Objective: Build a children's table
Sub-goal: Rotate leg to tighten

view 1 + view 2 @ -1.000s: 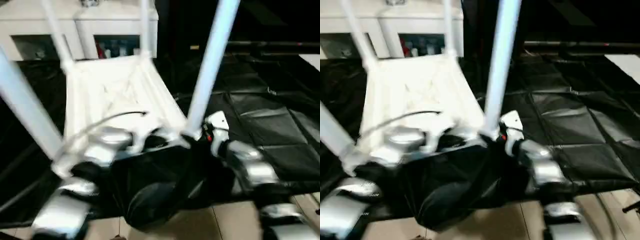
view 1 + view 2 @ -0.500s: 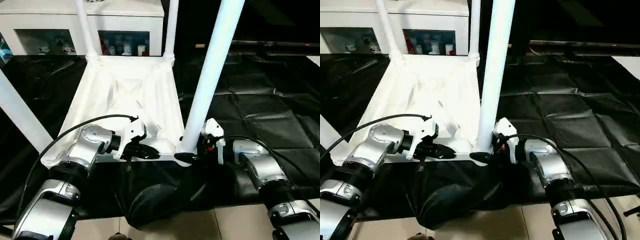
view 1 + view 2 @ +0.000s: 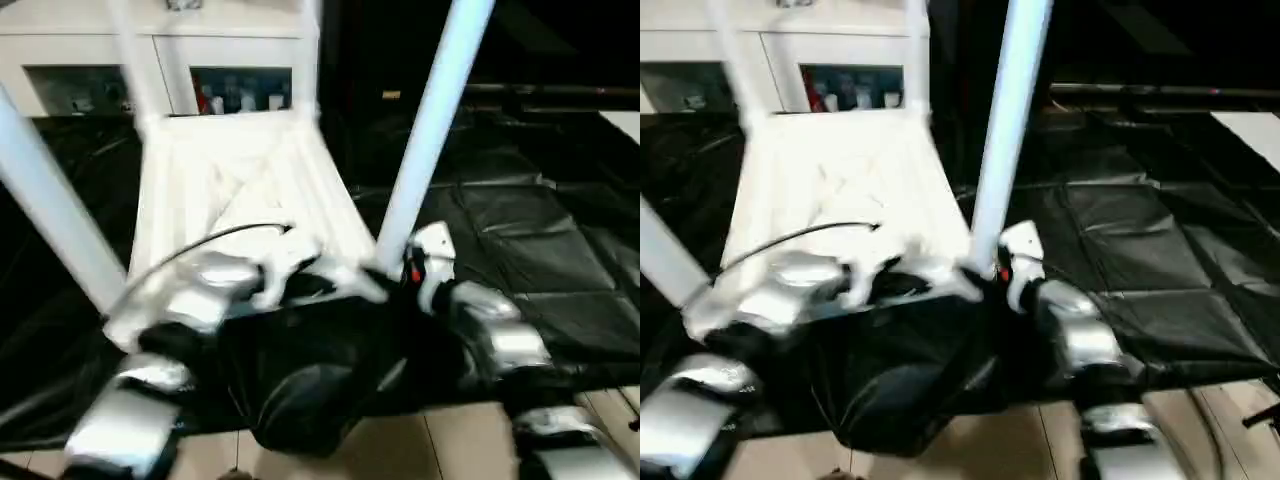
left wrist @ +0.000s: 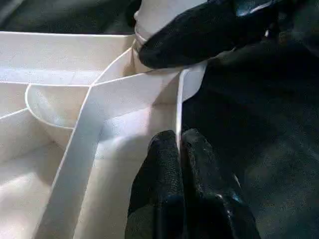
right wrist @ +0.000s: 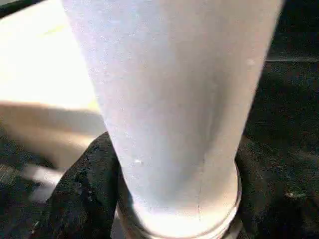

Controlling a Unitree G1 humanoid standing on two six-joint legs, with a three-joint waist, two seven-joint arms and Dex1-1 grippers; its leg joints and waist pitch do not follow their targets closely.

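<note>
White plastic rectangular tabletop (image 3: 235,195) lies upside down on black sheeting (image 3: 545,250), ribbed underside facing up. Four long white tapered tube legs stand up out of its corner sockets: near-right leg (image 3: 425,130), near-left leg (image 3: 50,215), and two far legs (image 3: 915,55) by the white glass-door cabinet (image 3: 160,50) behind.

Left gripper (image 4: 179,149): black fingers pressed together, pinching the thin near edge wall of the tabletop, one finger (image 4: 159,169) inside the rim, the other on the outer side. In the head views it sits at the near edge, between the two near legs (image 3: 300,285), silver forearm below it.

Right gripper (image 5: 169,199): fingers spread around the base of the near-right leg, one black finger (image 5: 82,194) on each side, both touching the tube just above its socket collar. The left wrist view catches one of those fingers (image 4: 199,32) laid across the leg's base at the corner socket.

A dark crumpled fold of sheeting (image 3: 310,395) hangs below the near edge, over pale floor tiles (image 3: 420,450).
</note>
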